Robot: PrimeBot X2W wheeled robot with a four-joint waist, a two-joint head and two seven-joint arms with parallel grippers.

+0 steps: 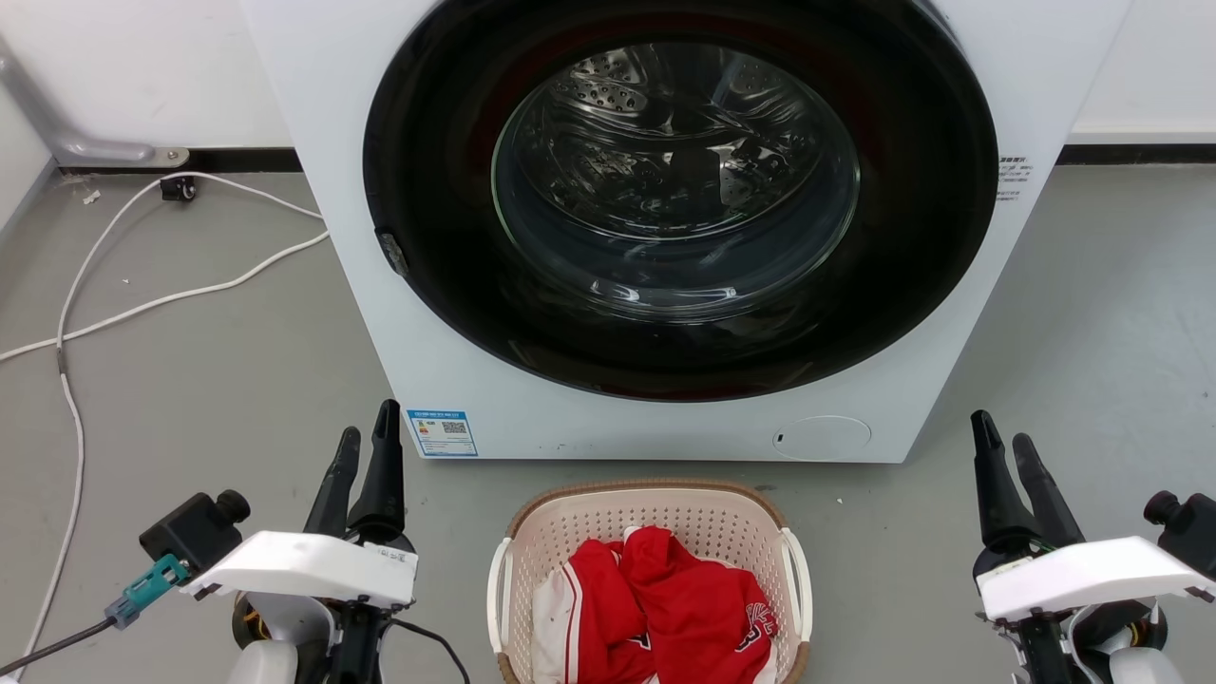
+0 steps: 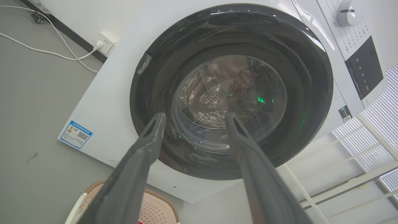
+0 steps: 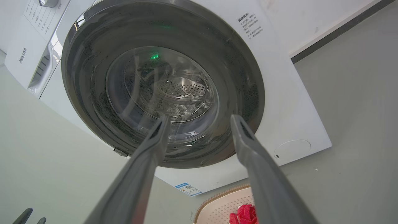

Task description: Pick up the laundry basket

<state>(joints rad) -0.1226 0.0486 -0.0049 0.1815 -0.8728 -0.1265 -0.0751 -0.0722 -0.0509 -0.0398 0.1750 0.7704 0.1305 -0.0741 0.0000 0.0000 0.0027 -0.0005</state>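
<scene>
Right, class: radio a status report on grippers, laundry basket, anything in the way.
Left gripper open, empty. Right gripper open, empty. Laundry basket on floor between them, red clothes inside, ungrasped. Washing machine close behind; handles unobstructed.

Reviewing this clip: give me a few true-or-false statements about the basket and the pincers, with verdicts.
1. The laundry basket stands on the floor before the washing machine. True.
2. The basket is empty. False: red clothing lies in it.
3. The left pincer grips a basket handle. False: it is open, apart from the basket.
4. The right pincer is open, holding nothing. True.
</scene>
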